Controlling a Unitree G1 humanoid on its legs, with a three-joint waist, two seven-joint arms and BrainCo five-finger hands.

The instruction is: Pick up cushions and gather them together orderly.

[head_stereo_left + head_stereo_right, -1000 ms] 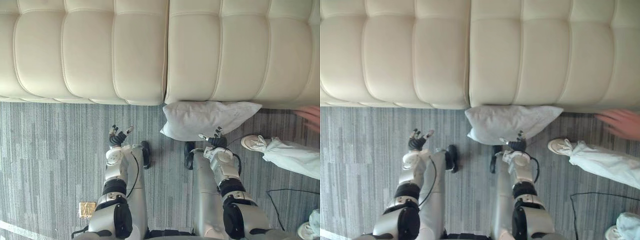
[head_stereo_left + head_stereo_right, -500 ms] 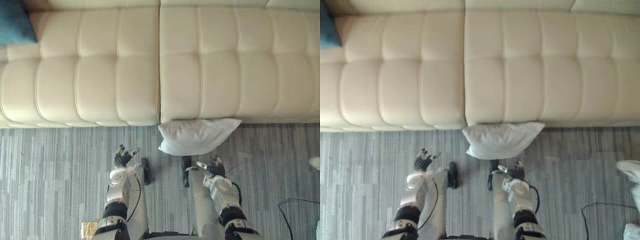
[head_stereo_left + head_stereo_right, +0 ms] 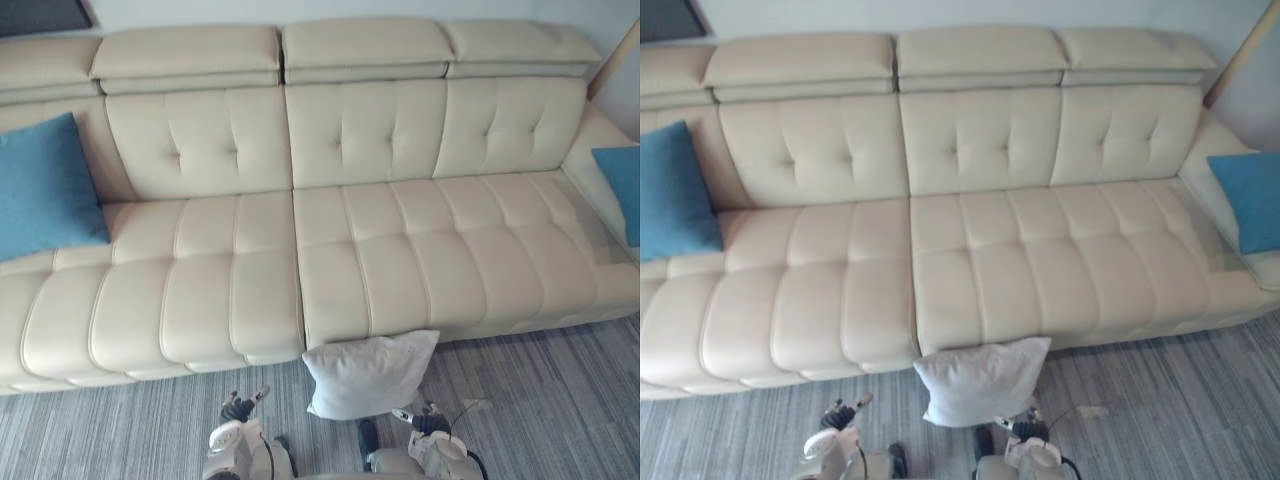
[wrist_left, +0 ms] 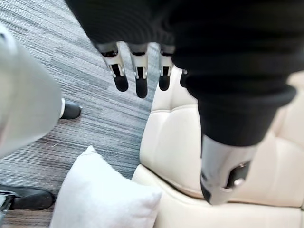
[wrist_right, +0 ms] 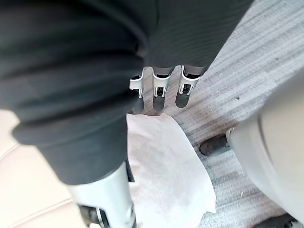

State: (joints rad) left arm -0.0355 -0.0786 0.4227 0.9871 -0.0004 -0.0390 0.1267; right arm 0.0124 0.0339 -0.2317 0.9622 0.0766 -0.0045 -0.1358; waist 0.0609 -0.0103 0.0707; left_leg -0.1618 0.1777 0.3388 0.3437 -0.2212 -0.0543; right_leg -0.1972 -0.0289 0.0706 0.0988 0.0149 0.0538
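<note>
Eye views take in most of the cream sofa (image 3: 400, 260), with the left blue cushion (image 3: 45, 185) at one end. The right blue cushion (image 3: 1250, 200) is on the far arm, cut by the frame edge in the left eye view. The white cushion (image 3: 370, 375) sits on the grey carpet floor (image 3: 540, 400), leaning on the sofa front. Left robot hand (image 3: 237, 408) is apart from it, fingers (image 4: 138, 78) straight, empty. Right robot hand (image 3: 430, 422) is just beside its lower corner, fingers (image 5: 159, 97) relaxed, holding nothing; contact hard to tell.
</note>
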